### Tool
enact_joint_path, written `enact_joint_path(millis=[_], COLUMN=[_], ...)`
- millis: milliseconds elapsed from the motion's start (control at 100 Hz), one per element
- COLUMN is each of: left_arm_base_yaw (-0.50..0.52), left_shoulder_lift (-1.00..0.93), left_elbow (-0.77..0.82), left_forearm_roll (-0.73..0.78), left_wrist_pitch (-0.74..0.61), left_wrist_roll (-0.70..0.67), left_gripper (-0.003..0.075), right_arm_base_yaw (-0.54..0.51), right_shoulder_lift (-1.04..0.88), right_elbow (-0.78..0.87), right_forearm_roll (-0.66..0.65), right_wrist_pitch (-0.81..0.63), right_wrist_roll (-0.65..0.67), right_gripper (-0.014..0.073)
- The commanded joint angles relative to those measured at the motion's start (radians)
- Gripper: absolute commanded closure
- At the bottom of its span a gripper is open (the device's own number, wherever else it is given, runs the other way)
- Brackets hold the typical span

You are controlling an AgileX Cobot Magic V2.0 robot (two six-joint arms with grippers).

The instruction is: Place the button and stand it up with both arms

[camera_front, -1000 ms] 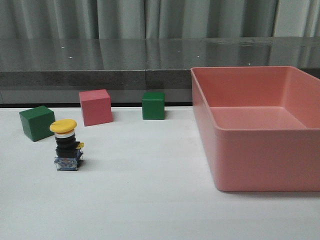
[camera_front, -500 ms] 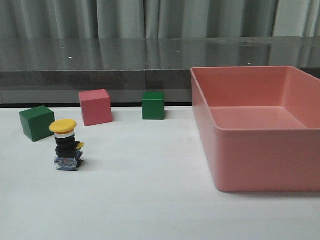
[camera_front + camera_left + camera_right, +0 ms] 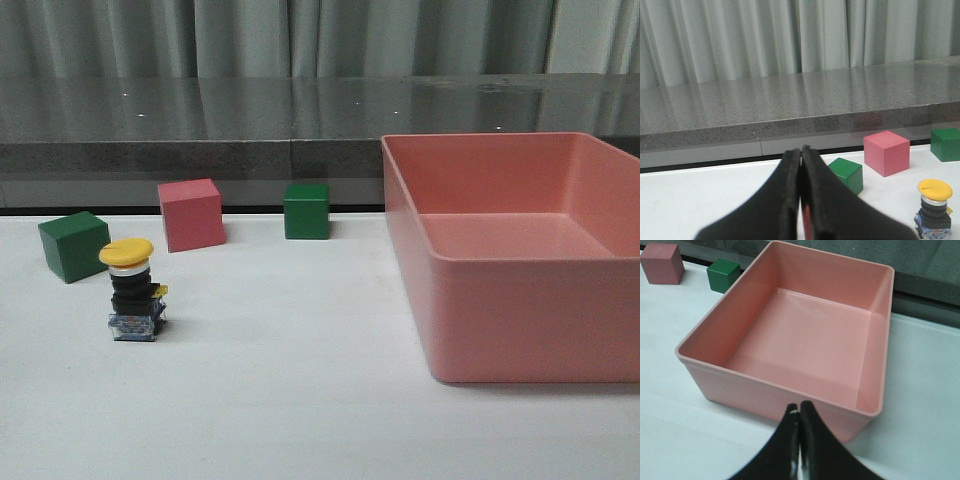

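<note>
Button (image 3: 133, 292) upright, glossy yellow domed cap, matte table (image 3: 300, 400)

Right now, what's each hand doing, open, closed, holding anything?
Left hand: closed, holding nothing; the button stands apart on the table.
Right hand: closed, empty, near the pink bin.

Two green cubes (image 3: 73, 246) (image 3: 306, 211), one pink cube (image 3: 190, 214), one button (image 3: 131, 289), one pink bin (image 3: 520, 320).
</note>
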State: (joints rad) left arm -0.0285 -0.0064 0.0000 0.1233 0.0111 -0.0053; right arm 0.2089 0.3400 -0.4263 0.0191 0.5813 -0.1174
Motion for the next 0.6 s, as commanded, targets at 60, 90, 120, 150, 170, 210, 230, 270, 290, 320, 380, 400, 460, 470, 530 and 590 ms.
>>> enact_joint_path(millis=[60, 90, 120, 150, 170, 210, 230, 270, 290, 320, 380, 400, 460, 470, 530, 590], left_arm_base_yaw=[0.003, 0.003, 0.003, 0.003, 0.003, 0.003, 0.003, 0.003, 0.003, 0.003, 0.003, 0.003, 0.003, 0.003, 0.003, 0.003], left_shoulder_lift=[-0.03, -0.03, -0.03, -0.03, -0.03, -0.03, -0.03, -0.03, -0.03, -0.03, -0.03, -0.03, -0.03, -0.03, -0.03, -0.03], left_elbow=[0.045, 0.045, 0.045, 0.045, 0.045, 0.045, 0.045, 0.045, 0.045, 0.045, 0.045, 0.045, 0.045, 0.045, 0.045, 0.045], left_forearm_roll=[0.002, 0.002, 0.002, 0.002, 0.002, 0.002, 0.002, 0.002, 0.002, 0.002, 0.002, 0.002, 0.002, 0.002, 0.002, 0.002], left_wrist_pitch=[-0.082, -0.082, -0.082, -0.082, -0.082, -0.082, -0.082, -0.082, -0.082, -0.082, -0.082, -0.082, -0.082, -0.082, -0.082, -0.082], left_wrist_roll=[-0.011, -0.011, -0.011, -0.011, -0.011, -0.011, -0.011, -0.011, -0.011, -0.011, -0.011, -0.011, -0.011, -0.011, -0.011, -0.011], left_gripper=[0.074, 0.074, 0.074, 0.074, 0.074, 0.074, 0.074, 0.074, 0.074, 0.074, 0.074, 0.074, 0.074, 0.074, 0.074, 0.074], right_arm_base_yaw=[-0.005, -0.005, -0.005, -0.005, -0.005, -0.008, -0.011, -0.021, -0.026, -0.04, -0.067, -0.077, -0.103, -0.105, -0.121, -0.127], right_shoulder_lift=[0.01, 0.01, 0.01, 0.007, 0.002, -0.016, -0.028, -0.049, -0.063, -0.082, -0.129, -0.146, -0.195, -0.208, -0.259, -0.322], right_elbow=[-0.026, -0.026, -0.026, -0.025, -0.023, -0.011, -0.002, 0.02, 0.035, 0.066, 0.121, 0.141, 0.201, 0.206, 0.256, 0.294], right_forearm_roll=[-0.006, -0.006, -0.019, -0.031, -0.038, -0.038, -0.038, -0.038, -0.038, -0.038, -0.038, -0.038, -0.038, -0.038, -0.038, -0.038], right_wrist_pitch=[-0.07, -0.072, -0.075, -0.083, -0.092, -0.131, -0.157, -0.213, -0.234, -0.285, -0.362, -0.386, -0.433, -0.436, -0.455, -0.456], right_wrist_roll=[-0.003, -0.006, -0.012, -0.012, -0.012, -0.008, -0.001, 0.009, 0.012, 0.015, 0.035, 0.04, 0.065, 0.067, 0.09, 0.107], right_gripper=[0.0655, 0.0655, 0.0655, 0.0655, 0.0655, 0.0655, 0.0655, 0.0655, 0.0655, 0.0655, 0.0655, 0.0655, 0.0655, 0.0655, 0.0655, 0.0655])
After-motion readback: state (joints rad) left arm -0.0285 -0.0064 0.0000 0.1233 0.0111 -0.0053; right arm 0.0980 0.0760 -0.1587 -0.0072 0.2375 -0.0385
